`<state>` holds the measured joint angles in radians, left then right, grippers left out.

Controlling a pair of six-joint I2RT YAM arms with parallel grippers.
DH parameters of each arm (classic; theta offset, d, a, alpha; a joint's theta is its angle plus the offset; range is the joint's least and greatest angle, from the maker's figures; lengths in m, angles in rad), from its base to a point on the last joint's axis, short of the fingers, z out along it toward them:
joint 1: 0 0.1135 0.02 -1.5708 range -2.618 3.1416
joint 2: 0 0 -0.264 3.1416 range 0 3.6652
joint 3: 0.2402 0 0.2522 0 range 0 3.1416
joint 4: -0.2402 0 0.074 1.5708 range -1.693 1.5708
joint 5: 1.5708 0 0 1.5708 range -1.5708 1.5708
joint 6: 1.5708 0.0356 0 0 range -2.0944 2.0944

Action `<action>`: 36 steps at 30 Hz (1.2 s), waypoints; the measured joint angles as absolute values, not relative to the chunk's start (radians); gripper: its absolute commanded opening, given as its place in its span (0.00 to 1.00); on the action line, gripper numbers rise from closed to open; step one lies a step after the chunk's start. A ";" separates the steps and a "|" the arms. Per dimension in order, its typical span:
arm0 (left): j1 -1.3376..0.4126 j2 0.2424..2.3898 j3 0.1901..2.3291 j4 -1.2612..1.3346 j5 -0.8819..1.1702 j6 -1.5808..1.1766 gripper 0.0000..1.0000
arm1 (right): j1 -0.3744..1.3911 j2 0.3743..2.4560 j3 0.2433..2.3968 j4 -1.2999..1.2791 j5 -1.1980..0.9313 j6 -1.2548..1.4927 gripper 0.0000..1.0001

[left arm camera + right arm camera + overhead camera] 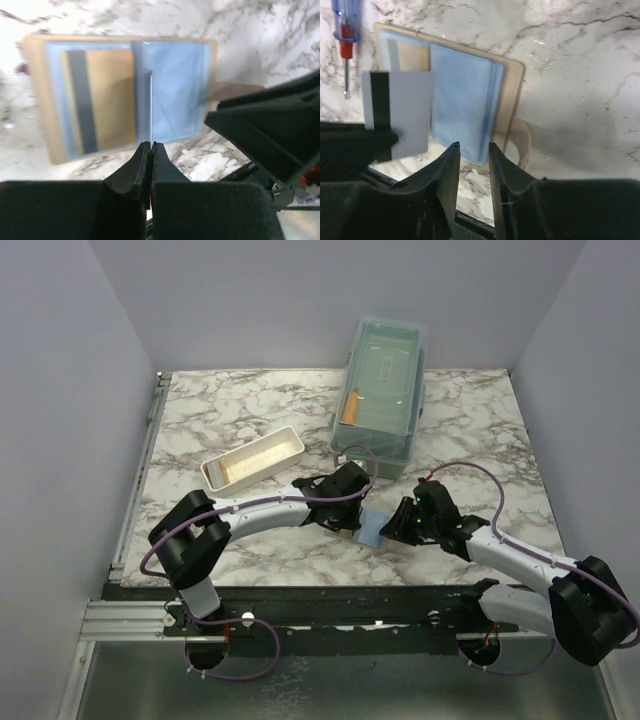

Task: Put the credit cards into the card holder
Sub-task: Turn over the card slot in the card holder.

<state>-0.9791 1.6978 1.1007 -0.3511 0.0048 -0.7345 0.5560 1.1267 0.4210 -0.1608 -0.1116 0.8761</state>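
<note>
Above open card holder (pixel 175 90), left gripper (pixel 151 145) clamps grey card (pixel 410 110) edge-on; right gripper (pixel 474 147) parted at holder's edge.

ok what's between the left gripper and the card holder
A credit card, seen edge-on in the left wrist view. The left gripper is shut on it, and it reaches over the blue lining of the open card holder.

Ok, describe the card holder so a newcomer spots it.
From the clear lidded box at the far side, move toward the near edge. The card holder lies open between the left hand and right hand. Tan edges and light blue lining set it apart from the white tray.
</note>
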 measured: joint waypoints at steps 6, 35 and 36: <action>-0.885 1.633 1.069 -0.376 -0.033 -0.735 0.00 | 0.556 1.137 0.423 -0.123 -0.138 0.883 0.35; -0.804 1.590 0.966 -0.390 -0.047 -0.773 0.00 | 0.556 1.163 0.502 -0.139 -0.144 0.849 0.39; -0.804 1.590 0.966 -0.390 -0.047 -0.773 0.00 | 0.556 1.170 0.502 -0.139 -0.144 0.849 0.39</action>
